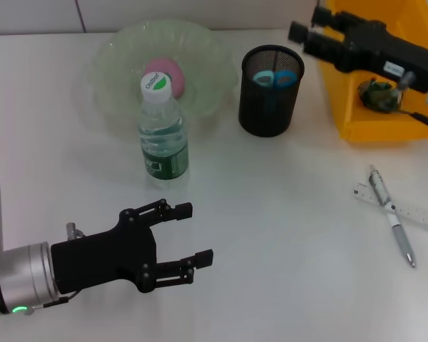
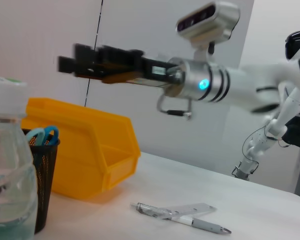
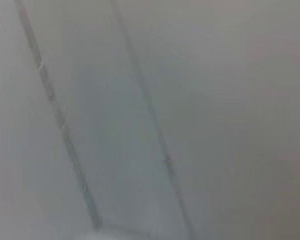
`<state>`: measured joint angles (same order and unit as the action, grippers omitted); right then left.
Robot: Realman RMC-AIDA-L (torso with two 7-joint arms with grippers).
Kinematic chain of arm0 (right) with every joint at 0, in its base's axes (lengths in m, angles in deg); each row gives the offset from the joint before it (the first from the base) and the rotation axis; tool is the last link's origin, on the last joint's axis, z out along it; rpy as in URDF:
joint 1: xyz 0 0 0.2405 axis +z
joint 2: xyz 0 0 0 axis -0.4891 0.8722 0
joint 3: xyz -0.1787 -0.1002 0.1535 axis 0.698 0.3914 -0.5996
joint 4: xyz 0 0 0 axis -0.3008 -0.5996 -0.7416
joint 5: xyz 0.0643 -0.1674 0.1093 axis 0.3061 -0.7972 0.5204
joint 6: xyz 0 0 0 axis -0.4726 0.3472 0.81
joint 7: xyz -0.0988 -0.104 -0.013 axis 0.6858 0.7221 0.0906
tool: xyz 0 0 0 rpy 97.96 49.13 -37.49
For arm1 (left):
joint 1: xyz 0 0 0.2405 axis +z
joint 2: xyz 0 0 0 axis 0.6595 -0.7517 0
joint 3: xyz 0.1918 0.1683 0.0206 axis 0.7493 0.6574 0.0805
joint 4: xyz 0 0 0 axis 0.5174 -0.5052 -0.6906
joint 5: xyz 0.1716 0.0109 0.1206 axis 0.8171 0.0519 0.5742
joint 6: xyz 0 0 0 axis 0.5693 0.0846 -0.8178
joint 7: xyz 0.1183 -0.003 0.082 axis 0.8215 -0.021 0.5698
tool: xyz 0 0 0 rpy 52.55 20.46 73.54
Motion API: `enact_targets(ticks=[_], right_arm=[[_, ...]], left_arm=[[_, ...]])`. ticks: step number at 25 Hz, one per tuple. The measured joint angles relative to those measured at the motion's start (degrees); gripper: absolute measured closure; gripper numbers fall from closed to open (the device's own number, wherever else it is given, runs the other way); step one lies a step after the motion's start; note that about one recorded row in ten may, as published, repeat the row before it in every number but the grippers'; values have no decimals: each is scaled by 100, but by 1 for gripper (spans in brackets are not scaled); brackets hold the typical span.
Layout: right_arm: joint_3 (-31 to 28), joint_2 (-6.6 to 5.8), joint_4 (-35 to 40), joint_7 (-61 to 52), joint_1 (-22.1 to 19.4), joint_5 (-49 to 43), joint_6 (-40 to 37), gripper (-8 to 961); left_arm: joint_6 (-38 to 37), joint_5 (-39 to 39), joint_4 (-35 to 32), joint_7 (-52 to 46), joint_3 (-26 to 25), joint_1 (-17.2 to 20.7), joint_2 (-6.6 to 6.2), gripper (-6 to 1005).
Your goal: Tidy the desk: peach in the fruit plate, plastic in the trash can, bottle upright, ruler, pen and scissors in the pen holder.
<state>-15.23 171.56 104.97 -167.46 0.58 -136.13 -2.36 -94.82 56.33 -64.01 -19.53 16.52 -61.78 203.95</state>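
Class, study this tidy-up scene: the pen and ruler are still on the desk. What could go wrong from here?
1. The silver pen lies across the clear plastic ruler; grasping one may drag or flick the other.
2. The black mesh pen holder already holds blue-handled scissors, so a long ruler could catch on the handles or tip the holder.
3. The open left gripper sits close to the upright clear water bottle; a careless swing might topple it.

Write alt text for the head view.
The left hand hovers open over a white desk, near an upright bottle. Behind are a plate with a peach, a holder with scissors, the right hand over a yellow bin, and pen across ruler.
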Motion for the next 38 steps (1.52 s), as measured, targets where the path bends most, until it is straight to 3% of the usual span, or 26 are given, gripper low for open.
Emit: enact_targets(ticks=[1,2,3,5,6,10,15,27,38], right_arm=[[0,0,0,0,0,0,0,284],[-16,17,903,-818,-160,-1033,-347,276],[-16,17,903,-818,-160,-1033,-347,267],[-42,47,2061,-1659,-250,-2434,-1078,251],[-42,47,2061,-1659,-250,-2434,-1078,251],[89,71,3170,-2472,-81,-4570,-1989,252],[576,94,3409,-2695,50,-5701,-2116,253],[1039,117,3387,-2848,80,-6076,-1777,255],[1688,131,2745,-2953,74,-6045,-910,258]], left_arm=[[0,0,0,0,0,0,0,170],[-1,0,0,0,0,3,0,170],[-1,0,0,0,0,2,0,170],[-2,0,0,-1,0,-2,0,170],[-3,0,0,-1,0,-7,0,170],[-7,0,0,-3,0,-21,0,170],[-8,0,0,-10,0,-12,0,170],[-2,0,0,-14,0,-20,0,170],[16,0,0,-14,16,-49,0,170]])
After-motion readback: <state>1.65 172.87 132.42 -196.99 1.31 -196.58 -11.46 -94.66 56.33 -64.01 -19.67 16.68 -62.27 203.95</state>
